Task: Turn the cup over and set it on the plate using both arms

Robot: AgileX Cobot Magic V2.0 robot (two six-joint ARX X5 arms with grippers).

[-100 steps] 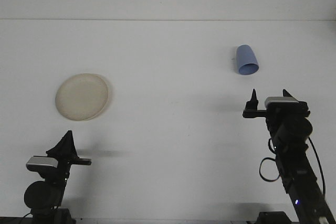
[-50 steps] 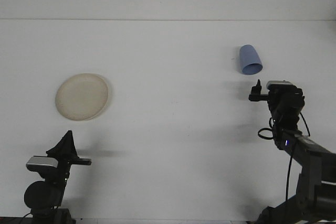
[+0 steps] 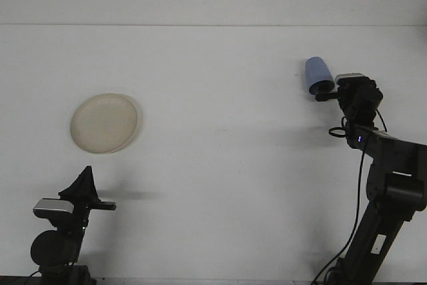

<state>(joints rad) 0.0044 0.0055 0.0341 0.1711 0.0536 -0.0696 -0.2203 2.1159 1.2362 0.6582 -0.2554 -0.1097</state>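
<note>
We see the right gripper (image 3: 325,94) at the blue cup's (image 3: 317,73) open end on the tabletop (image 3: 220,118); can't tell its jaw state. Left gripper (image 3: 85,188) sits low w/ jaws clenched, near the plate (image 3: 104,123).

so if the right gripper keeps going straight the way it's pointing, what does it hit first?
Most likely the blue plastic cup lying on its side: the right gripper points away from the robot, fingertips right at the cup's open rim. Whether they already touch is unclear from one view.

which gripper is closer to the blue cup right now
Right. The right gripper is right at the blue cup, by its open end. The left gripper sits far off at the near left, below the plate.
</note>
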